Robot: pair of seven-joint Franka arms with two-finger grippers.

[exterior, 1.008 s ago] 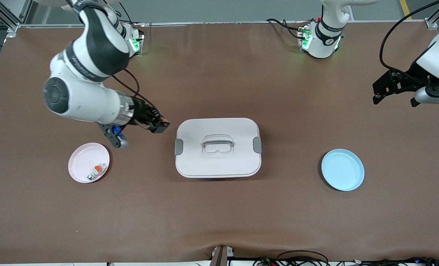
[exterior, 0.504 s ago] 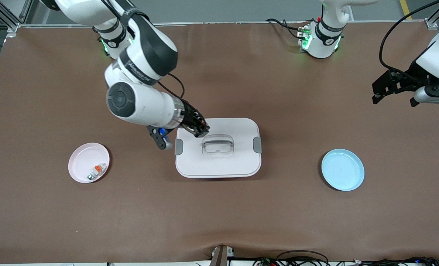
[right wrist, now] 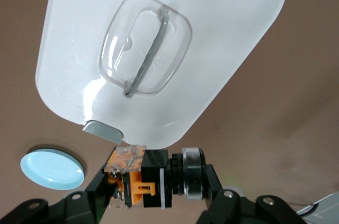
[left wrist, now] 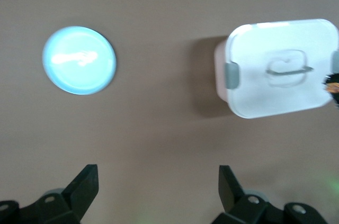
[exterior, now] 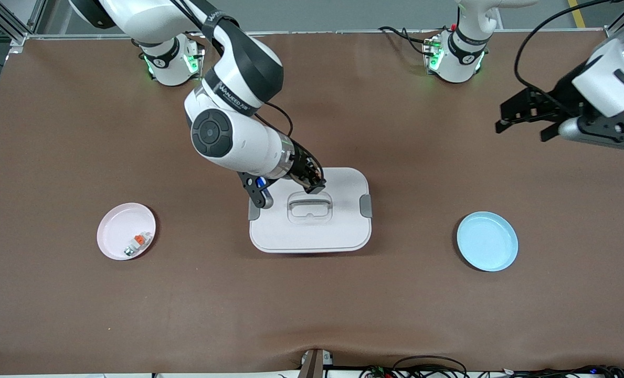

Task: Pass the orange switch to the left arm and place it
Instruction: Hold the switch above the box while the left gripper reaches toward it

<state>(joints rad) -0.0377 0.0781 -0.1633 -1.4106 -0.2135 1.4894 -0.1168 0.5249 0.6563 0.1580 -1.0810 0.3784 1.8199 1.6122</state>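
The right claw (exterior: 316, 185), pinching the orange switch (right wrist: 143, 179), now hangs over the box (exterior: 310, 210), above the lid's 11 o'clock corner; a second ago it was off the box, toward the pink plate (exterior: 126, 231). So the switch is mid-carry, passing over the box rather than touching it. The left claw (exterior: 521, 116), spread and empty, has edged inward from the surface's (exterior: 312, 304) 2 o'clock edge, likely readying for a handover. The blue plate (exterior: 487, 241) lies bare at 4 o'clock of the box.
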